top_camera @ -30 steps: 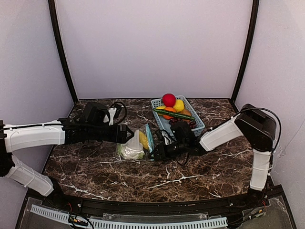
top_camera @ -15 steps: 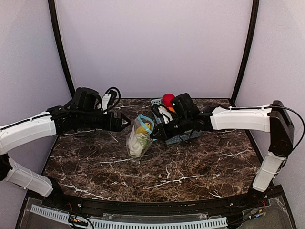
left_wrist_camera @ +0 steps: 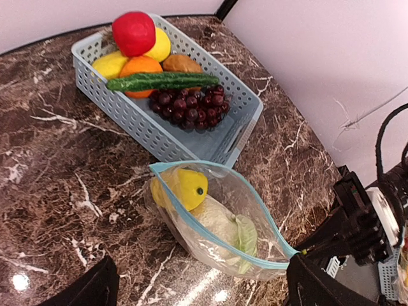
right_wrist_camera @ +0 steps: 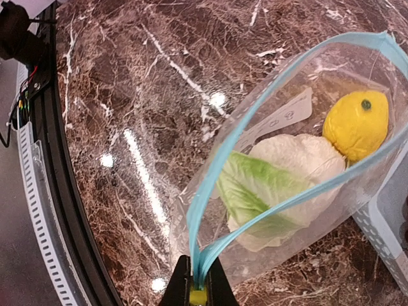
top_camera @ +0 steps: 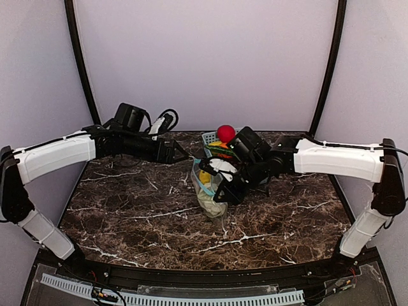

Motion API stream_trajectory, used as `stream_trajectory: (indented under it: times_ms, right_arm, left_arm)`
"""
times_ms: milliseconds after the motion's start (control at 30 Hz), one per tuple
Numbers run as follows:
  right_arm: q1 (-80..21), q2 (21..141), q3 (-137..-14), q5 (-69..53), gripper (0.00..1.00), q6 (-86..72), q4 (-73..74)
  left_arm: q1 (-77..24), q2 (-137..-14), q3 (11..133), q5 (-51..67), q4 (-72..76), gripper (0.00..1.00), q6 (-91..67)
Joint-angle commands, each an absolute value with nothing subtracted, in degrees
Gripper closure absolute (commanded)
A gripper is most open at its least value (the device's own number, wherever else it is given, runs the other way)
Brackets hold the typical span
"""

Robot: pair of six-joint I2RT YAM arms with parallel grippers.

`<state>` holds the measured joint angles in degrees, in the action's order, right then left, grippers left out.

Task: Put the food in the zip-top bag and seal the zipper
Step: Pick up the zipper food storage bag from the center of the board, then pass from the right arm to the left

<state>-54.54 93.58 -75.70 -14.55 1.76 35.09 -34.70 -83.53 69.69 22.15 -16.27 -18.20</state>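
While the dark marbled desk (top_camera: 127, 210) carries everything, bare stone shows across its left half, along its near edge and below the right arm, so the widest open room lies left of and nearer than the bag. Both arms reach in over the middle and leave only a narrow gap between them.

At the far edge, just short of the back wall, sits a light-blue lattice basket (left_wrist_camera: 137, 121). It holds a red ball (top_camera: 225, 133), a long green cucumber (left_wrist_camera: 162, 81), dark grapes (left_wrist_camera: 191, 105) and some yellow and orange fruit. Its near corner stands just beside the bag.

The clear bag (left_wrist_camera: 191, 237) hangs upright at mid-desk in front of the basket with its mouth spread wide. I cannot tell whether its lower end rests on the stone. Inside lie the white cauliflower (left_wrist_camera: 217, 220), the yellow fruit (left_wrist_camera: 188, 188) toward the basket side, and the small green piece (left_wrist_camera: 247, 234) against the cauliflower.

The blue zipper (right_wrist_camera: 215, 167) rings the mouth as two separate strips, parted along nearly all their length and meeting only at the ends.

At the near end the right hand (right_wrist_camera: 194, 287) is pinched tight on the zipper's corner. Above the far-left side of the bag, the left hand (top_camera: 183, 153) holds nothing, its fingers spread wide on either side of its own camera's view and apart from the plastic.
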Motion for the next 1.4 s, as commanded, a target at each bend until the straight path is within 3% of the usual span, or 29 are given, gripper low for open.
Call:
stream_trajectory:
  times_ms: [0, 167, 567, 800, 1200, 1367]
  right_arm:
    - [-56.91, 90.53, -73.67, -15.16, 1.00, 2.99, 35.77]
    - [-57.85, 90.51, -72.57, -15.95, 1.00, 1.88, 35.30]
    - [-58.18, 90.02, -70.86, -14.92, 1.00, 0.84, 33.26]
    - [-58.12, 89.33, -70.27, -14.55, 1.00, 0.56, 33.04]
    - [-58.18, 88.94, -69.64, -14.02, 1.00, 0.37, 32.46]
    - [-58.11, 89.06, -69.50, -13.45, 1.00, 0.12, 32.34]
  left_arm:
    - [-34.45, -89.44, 73.21, 28.42, -17.21, 0.08, -18.41]
    - [-34.45, -94.66, 74.56, 34.05, -15.39, 0.10, -19.78]
    - [-34.45, -95.77, 73.59, 28.85, -18.88, 0.18, -19.48]
    - [-32.67, -93.79, 71.06, 26.04, -16.58, 0.27, -22.68]
    - [-32.34, -98.19, 72.66, 31.66, -15.98, 0.47, -24.26]
    - [-32.43, -97.76, 72.26, 32.11, -16.88, 0.44, -24.00]
